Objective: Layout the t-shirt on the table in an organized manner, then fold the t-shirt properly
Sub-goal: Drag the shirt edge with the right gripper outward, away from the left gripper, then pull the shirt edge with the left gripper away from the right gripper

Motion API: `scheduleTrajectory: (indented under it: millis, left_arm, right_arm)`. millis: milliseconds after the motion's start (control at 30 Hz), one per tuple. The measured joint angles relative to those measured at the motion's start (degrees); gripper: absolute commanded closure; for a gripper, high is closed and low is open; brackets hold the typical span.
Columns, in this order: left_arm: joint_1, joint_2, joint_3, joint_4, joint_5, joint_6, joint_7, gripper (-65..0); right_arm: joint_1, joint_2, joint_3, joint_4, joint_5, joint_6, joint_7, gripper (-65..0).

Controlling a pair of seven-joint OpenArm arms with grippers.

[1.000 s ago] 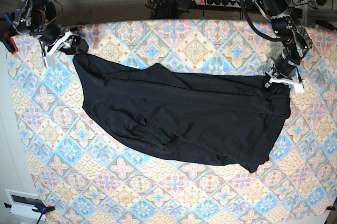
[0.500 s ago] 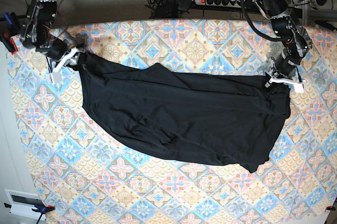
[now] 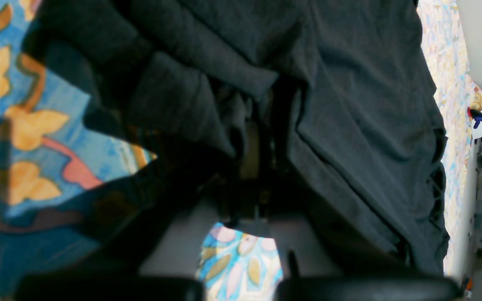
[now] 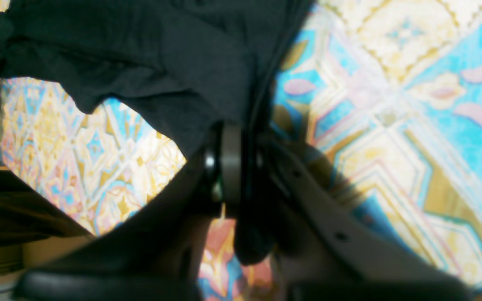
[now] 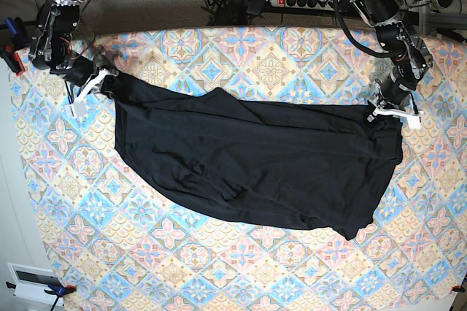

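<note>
A: Item one, at the left of the base view: right hand, at the far-left corner of the plain black thin-fabric t-shirt. State?

B: Narrowed onto the cloth. In its wrist view the right hand has the shirt's edge running down between the closed jaws, so I judge it gripping that corner.

A: Item two, the garment itself.

B: It lies on the desk with the tile-patterned cloth of blue, pink, yellow and cream diamonds. Long axis runs left to right, stretched between the two hands, sagging toward the near edge in a rumpled belly. From the right hand it extends rightward and nearer.

A: Item three, at the right.

B: Left hand, on the far-right corner. Closed on bunched black fabric, as the wrist view shows at the left hand. Each hand is nearest its own corner.

A: Hidden or unclear?

B: Sleeves and collar cannot be told apart; folds bury them. Fingertips of both hands are lost in dark cloth and shadow.
</note>
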State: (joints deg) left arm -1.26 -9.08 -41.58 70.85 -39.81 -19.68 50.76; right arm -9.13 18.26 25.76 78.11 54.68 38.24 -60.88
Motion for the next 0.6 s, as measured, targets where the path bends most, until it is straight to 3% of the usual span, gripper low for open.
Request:
scheduleTrajectory:
  millis: [200, 367, 600]
  left_arm:
    - [1.09, -3.93, 0.44, -0.28, -3.61, -0.46, 4.46, 0.0]
    - [3.74, -8.22, 0.48, -0.33, -5.73, -0.2, 4.87, 0.0]
    - [9.4, -11.47, 0.9, -0.31, -11.91, -0.48, 5.01, 0.0]
  right_arm:
    - [-0.15, 0.09, 0.2, -1.57, -0.22, -0.07, -0.04, -1.0]
    - [-0.09, 1.05, 0.22, -1.57, 0.0, 0.04, -0.28, -0.4]
    - [-0.72, 2.73, 0.22, -1.22, 0.66, 0.17, -1.14, -0.4]
